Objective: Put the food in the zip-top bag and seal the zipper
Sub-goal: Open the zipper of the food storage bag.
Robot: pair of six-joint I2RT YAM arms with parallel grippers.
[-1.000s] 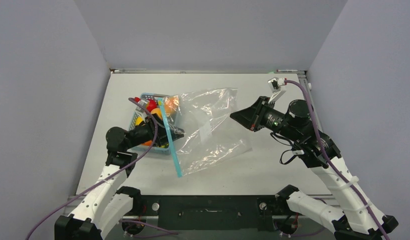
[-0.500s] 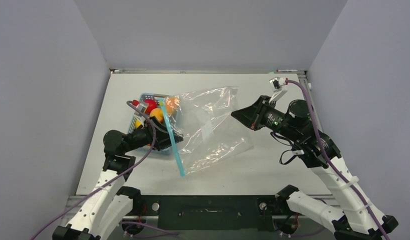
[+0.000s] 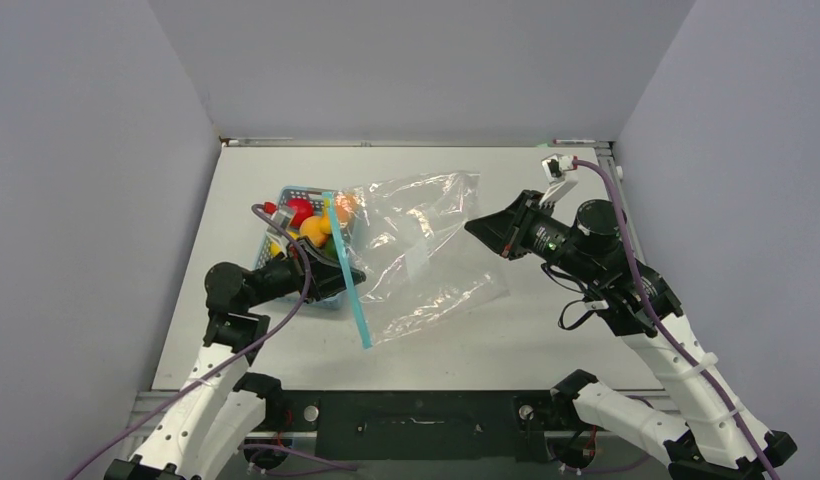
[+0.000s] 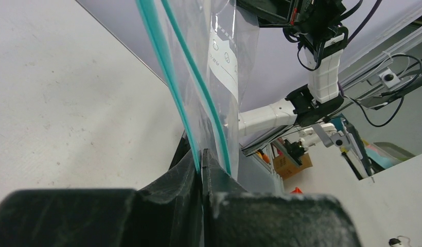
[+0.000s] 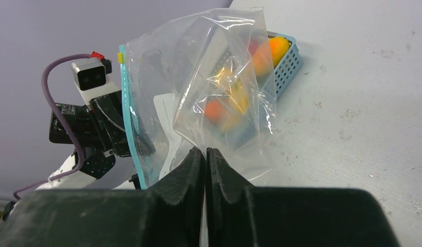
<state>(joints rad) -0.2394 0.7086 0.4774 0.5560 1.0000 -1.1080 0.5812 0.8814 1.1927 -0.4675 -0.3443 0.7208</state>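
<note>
Two sets of fingers hold one bag between them. Nearest the arm bases, the left fingers (image 4: 201,160) are clamped on one lip of the zipper (image 3: 358,315), while the second teal lip runs free just beside them in the left wrist view. Over the last second this arm has settled back toward its base. The strip has swung a little with it, its near end shifting rightward, and it now shows broader from above. It stands on edge across the right side of the basket (image 3: 294,189). I read that as work on the mouth, with one lip drawn away from the other so the opening faces the food instead of lying flat. The one bag (image 3: 431,265), clear and crinkled, stretches from that strip over the worktop (image 3: 506,335) to the right fingers (image 5: 205,154). These are pressed together with the film's far edge running in between them, so they seem to pinch it, and they have hardly shifted. There is one basket, and in it the food (image 3: 302,211). About five pieces show: one red, two orange, one yellow and one dark green, some half hidden behind the strip and film. All of it sits in the basket and none is inside the bag, so filling has not begun and sealing waits on that
</note>
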